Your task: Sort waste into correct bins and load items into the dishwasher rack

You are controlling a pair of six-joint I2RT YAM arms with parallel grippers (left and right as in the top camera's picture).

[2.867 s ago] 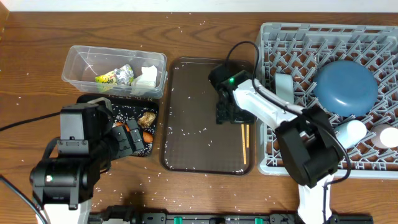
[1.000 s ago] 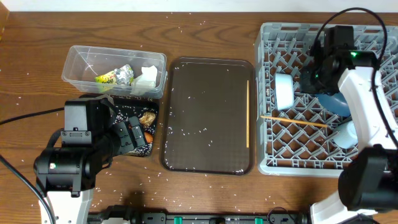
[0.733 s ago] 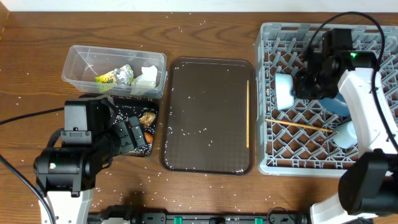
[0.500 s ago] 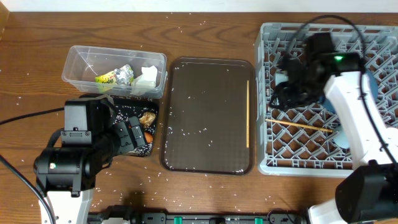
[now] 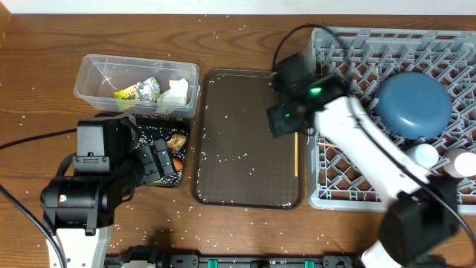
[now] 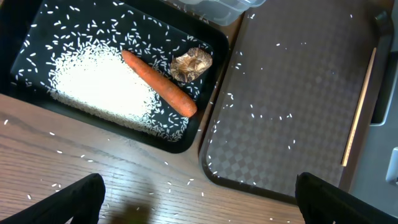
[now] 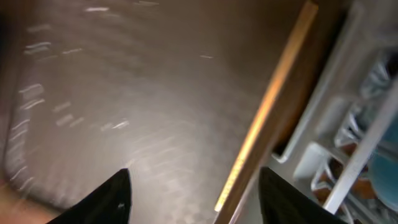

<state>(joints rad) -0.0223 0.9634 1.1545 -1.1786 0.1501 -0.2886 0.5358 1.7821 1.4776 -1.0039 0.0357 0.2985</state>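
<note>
Wooden chopstick (image 5: 296, 158), the last one left on the brown serving tray (image 5: 238, 119), lies along its right edge beside the dishwasher rack (image 5: 416, 45), and the right gripper (image 7: 196, 193) has swung back from the rack to hover over it, fingers spread and empty, so a second pickup is probably next.

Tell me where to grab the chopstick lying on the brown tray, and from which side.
Take the chopstick near its middle, coming straight down with the right hand open across its width. It lies flat along the tray's right rim, close to the rack, so a sideways approach looks blocked.
</note>
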